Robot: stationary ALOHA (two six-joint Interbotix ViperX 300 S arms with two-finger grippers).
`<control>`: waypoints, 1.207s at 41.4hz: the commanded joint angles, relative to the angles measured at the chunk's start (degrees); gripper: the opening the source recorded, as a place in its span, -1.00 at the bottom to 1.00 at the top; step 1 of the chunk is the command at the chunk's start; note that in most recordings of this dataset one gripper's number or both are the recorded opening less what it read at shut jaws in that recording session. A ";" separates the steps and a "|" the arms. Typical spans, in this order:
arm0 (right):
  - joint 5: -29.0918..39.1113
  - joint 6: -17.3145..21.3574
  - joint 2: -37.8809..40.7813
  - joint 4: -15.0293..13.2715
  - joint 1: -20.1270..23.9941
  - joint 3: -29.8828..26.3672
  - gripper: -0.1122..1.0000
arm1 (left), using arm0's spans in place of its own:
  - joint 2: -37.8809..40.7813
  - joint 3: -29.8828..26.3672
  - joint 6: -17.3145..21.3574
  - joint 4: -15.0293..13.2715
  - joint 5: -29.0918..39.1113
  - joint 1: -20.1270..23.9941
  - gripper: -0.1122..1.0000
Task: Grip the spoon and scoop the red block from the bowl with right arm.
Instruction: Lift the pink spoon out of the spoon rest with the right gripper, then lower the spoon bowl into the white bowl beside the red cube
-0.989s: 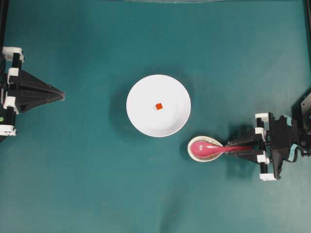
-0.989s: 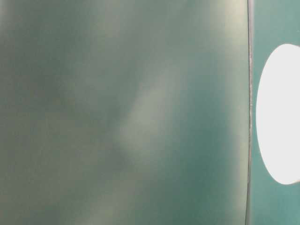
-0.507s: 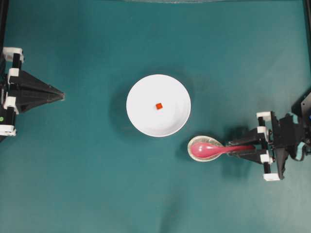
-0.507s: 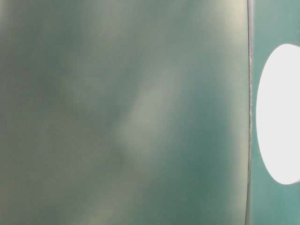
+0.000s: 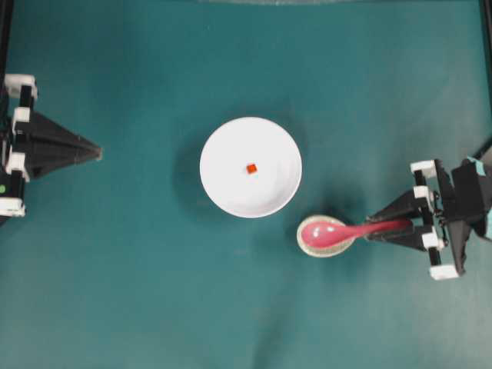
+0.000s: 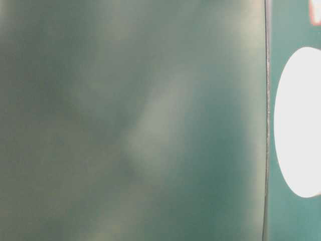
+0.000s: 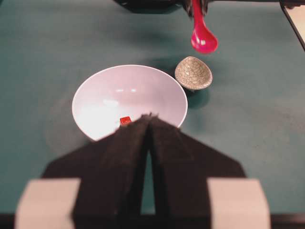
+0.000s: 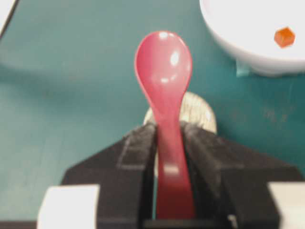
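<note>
The glossy pink-red spoon [image 5: 332, 231] hangs just above the speckled rest, its scoop [image 8: 163, 67] pointing away from the right wrist camera. My right gripper [image 5: 375, 227] is shut on the spoon's handle [image 8: 169, 157], at the right of the table. The white bowl [image 5: 231, 146] sits mid-table with the tiny red block [image 5: 251, 168] inside it; the block [image 8: 284, 36] also shows in the right wrist view. At the far left edge, my left gripper [image 5: 98, 151] is shut on nothing, its tips [image 7: 150, 117] aimed at the bowl [image 7: 133, 86].
A small speckled beige spoon rest [image 5: 307, 244] stands below and to the right of the bowl, under the scoop [image 7: 203, 38]. The rest [image 7: 193, 72] is empty. Teal cloth covers the table. The table-level view is a blur with the bowl's white shape [image 6: 301, 120] at right.
My right gripper has pulled back to the right and risen with the spoon, lifting the scoop out of the speckled rest. The left arm, bowl and block have not moved.
</note>
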 commanded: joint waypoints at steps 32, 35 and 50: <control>43.42 -8.44 -13.10 -5.19 -28.04 -17.05 -0.35 | 0.44 -1.49 0.18 0.09 -0.18 -0.09 -0.79; 46.05 -8.44 -12.57 -6.86 -29.36 -18.63 -0.35 | 0.44 -1.41 0.18 0.09 -0.26 0.00 -0.80; 54.23 -8.00 -6.86 -12.22 -30.32 -25.66 -0.35 | 0.44 -1.49 0.09 0.09 -0.26 0.26 -0.80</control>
